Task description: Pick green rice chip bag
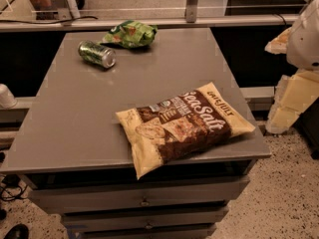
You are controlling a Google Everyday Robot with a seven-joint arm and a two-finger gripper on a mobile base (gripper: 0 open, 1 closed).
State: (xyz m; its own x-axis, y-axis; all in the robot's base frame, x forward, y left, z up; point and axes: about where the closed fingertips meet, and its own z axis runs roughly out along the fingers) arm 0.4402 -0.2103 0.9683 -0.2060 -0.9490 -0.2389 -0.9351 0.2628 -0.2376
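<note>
Nearest me, the drawers (pixel 144 201) under the table (pixel 75 128) were shut, so their contents were hidden. Above them the brown Sea Salt bag (pixel 184 126) lay at the table's front, one corner overhanging. The gripper (pixel 291 101) hung to the right of that bag, off the table; it was spread wide open. Far behind and left of the brown bag, the green can (pixel 96 54) lay on its side. Just beyond it, at the back edge, sat the green rice chip bag (pixel 130 34). My worry was that a long reach might sweep the brown bag off or set the can rolling. Crumpled foil could also slip from a shallow pinch.
</note>
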